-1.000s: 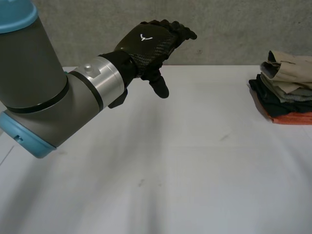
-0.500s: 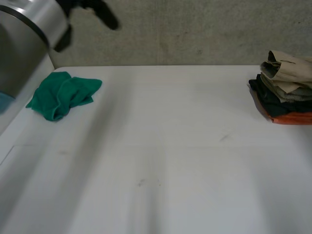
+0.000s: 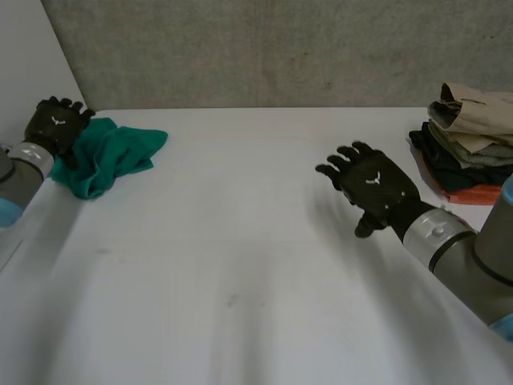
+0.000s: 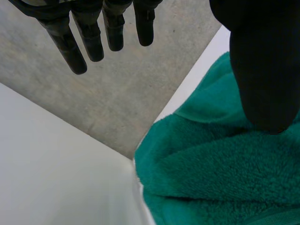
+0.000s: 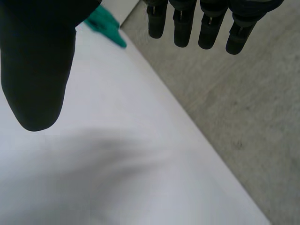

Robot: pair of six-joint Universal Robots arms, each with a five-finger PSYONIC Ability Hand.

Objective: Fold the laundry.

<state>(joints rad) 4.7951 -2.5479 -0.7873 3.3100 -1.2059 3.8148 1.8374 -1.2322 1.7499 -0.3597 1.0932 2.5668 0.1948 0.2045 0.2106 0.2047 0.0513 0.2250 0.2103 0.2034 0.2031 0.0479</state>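
Left side first: left hand (image 3: 54,128) sits at the table's far-left corner, on the near-left edge of the green towel (image 3: 112,156). There's a small white emblem on the back of the hand, which I can't read as lettering. In the left wrist view the fingers (image 4: 75,42) are straight and spread, out past the towel toward the wall, and the thumb (image 4: 262,70) is over the towel's pile (image 4: 211,178). The hand is released and grips nothing. I can't tell if the thumb touches the cloth.

The towel is crumpled, not flat. It lies close to the table's left edge and just short of the back edge, where the grey wall (image 3: 256,48) starts.

The white table (image 3: 232,273) is bare from the towel across to my right hand, so there's wide room in the middle and along the near side.

Right hand (image 3: 375,191) is right of centre, palm down over the table, with the same white emblem on its back. In the right wrist view the fingers (image 5: 180,23) are straight and the thumb (image 5: 37,70) is apart from them. It's released with nothing in it, and the towel (image 5: 105,21) is well off beyond the thumb.

Far right: a folded stack (image 3: 469,148) at the table's right edge near the back, beige on top, then grey, then dark, with orange at the bottom. It's near the right hand but not touching it.
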